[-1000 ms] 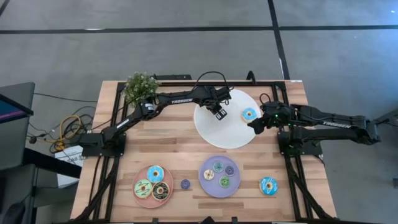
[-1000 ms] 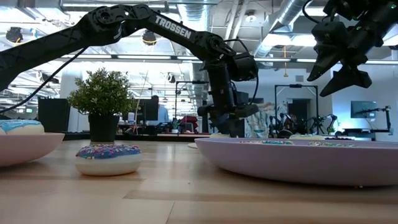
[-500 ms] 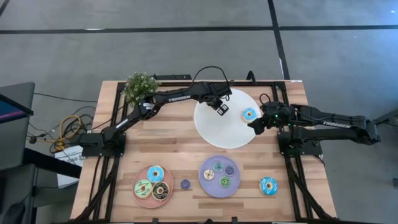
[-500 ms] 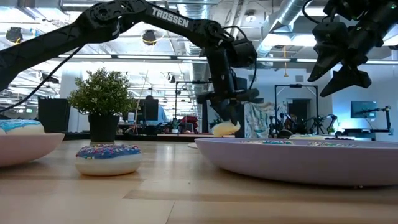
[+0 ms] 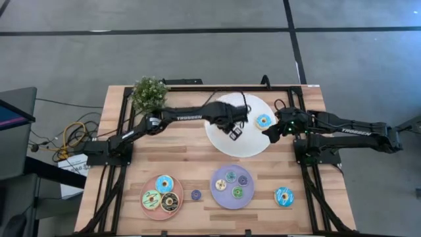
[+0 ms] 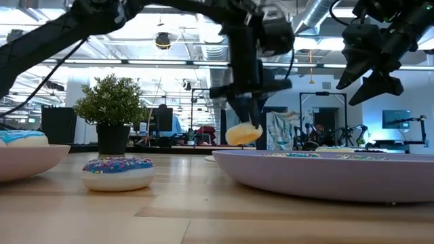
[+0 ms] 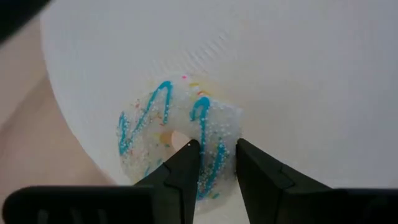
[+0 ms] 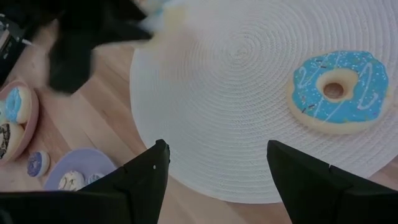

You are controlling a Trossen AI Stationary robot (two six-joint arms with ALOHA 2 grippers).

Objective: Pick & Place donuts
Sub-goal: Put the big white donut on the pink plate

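Note:
A white-iced donut with blue squiggles (image 7: 155, 134) hangs over the round white plate (image 5: 250, 146), with my left gripper (image 5: 235, 130) shut on it. The low view shows this donut (image 6: 243, 133) clear of the surface. A blue-iced donut (image 5: 264, 121) lies flat on the same plate's right side. My right gripper (image 5: 270, 131) hovers open just beside that blue donut (image 8: 339, 93), nothing between its fingers. My left gripper has one finger (image 7: 186, 165) in the donut's hole and the other (image 7: 255, 168) outside its rim, pinching the ring's side (image 7: 216, 140) between them. The fingers come from above, pointing steeply down. The donut hangs slightly tilted, lifted clear of the white plate.
A pink plate (image 5: 146, 205) at the near left holds three donuts. A purple plate (image 5: 227, 197) at the near middle holds several tiny ones. A small purple donut (image 5: 196, 195) and a blue donut (image 5: 284, 196) lie on the bare wood. A potted plant (image 5: 148, 92) stands far left.
My left gripper has risen with the white donut, lifting it off the white plate, and has then carried it toward the table's near edge. The right arm has kept still.

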